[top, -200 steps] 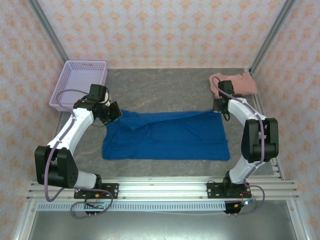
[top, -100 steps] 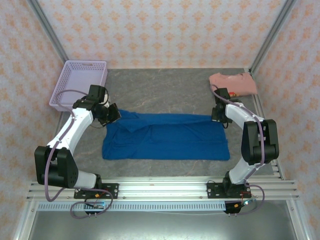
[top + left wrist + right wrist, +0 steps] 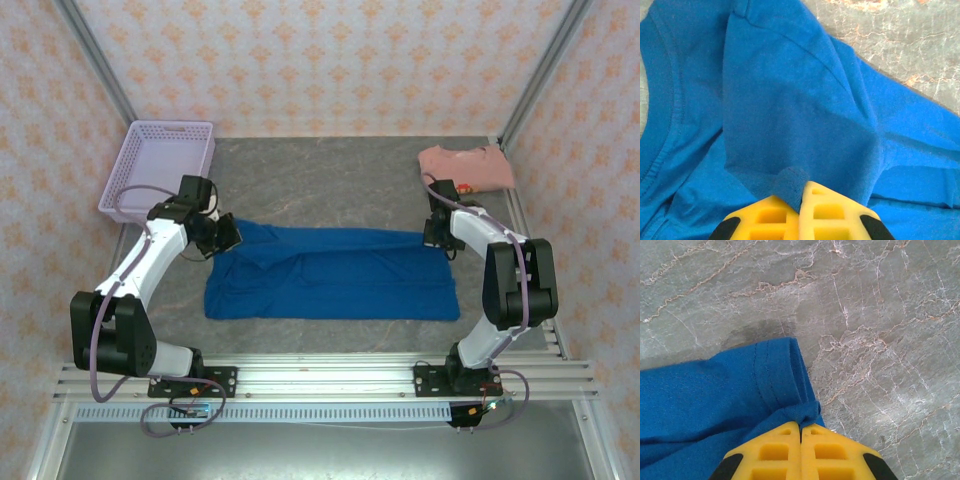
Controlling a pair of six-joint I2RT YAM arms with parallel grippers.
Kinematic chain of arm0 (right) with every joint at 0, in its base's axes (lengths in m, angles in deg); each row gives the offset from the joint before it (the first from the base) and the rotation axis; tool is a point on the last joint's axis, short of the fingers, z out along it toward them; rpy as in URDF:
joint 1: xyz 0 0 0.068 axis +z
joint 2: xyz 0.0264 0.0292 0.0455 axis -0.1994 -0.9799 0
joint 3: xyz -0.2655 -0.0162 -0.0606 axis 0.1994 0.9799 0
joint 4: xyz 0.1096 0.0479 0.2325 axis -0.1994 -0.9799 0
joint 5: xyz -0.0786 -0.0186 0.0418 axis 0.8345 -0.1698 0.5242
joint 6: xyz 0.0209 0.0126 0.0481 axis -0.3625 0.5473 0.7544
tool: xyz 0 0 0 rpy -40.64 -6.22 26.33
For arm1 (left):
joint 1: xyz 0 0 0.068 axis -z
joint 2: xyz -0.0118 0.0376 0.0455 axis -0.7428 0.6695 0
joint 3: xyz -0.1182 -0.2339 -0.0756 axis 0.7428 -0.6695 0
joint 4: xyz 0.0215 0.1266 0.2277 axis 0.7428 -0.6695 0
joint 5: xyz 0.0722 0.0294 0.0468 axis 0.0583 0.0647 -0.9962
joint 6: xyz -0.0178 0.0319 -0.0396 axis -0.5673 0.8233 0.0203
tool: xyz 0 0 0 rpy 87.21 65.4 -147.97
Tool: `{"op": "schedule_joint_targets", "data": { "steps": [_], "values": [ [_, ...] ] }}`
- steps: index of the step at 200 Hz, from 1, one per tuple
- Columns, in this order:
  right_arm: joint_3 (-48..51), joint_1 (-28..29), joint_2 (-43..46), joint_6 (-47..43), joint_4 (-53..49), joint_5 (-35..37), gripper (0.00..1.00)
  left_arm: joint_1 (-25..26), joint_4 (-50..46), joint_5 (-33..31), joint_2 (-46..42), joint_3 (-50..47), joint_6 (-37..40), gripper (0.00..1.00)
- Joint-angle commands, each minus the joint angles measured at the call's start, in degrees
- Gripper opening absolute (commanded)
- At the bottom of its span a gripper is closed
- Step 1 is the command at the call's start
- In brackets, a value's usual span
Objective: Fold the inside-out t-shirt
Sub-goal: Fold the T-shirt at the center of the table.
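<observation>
Crosswise lies the t-shirt [image 3: 330, 278], collar [image 3: 659, 150] leftward, left hand [image 3: 231, 235] and right hand [image 3: 437, 238] pinching its far edge.

Bare table [image 3: 320, 180] lies open across the upper middle of the top view, between the basket [image 3: 170, 126] at upper left and the pink shirt [image 3: 470, 166] at upper right. The blue shirt [image 3: 340, 278] covers the centre. A narrow bare strip runs below it, above the rail [image 3: 330, 375]. Walls [image 3: 320, 60] close in on three sides.

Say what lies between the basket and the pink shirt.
Nothing: bare grey tabletop runs from the basket to the pink shirt, seen in the top view.
</observation>
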Motion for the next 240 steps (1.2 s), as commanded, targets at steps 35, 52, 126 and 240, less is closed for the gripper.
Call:
{"op": "schedule_joint_targets", "data": {
  "steps": [35, 52, 126, 240],
  "values": [
    [1.5, 0.5, 3.1, 1.2, -3.0, 2.5, 0.04, -0.5, -2.3, 0.0, -2.6, -2.0, 1.5, 0.00],
    [1.8, 0.5, 3.0, 1.5, -3.3, 2.2, 0.04, -0.5, -2.5, 0.4, -2.6, -2.2, 1.7, 0.00],
    [3.5, 0.6, 1.9, 2.7, -3.6, 2.6, 0.07, -0.5, -2.7, 0.3, -2.7, -3.8, 2.1, 0.00],
    [3.5, 3.6, 10.9, 4.2, -3.8, 3.4, 0.36, -0.5, -3.0, 0.6, -3.0, -5.4, 2.7, 0.00]
  ]
}}
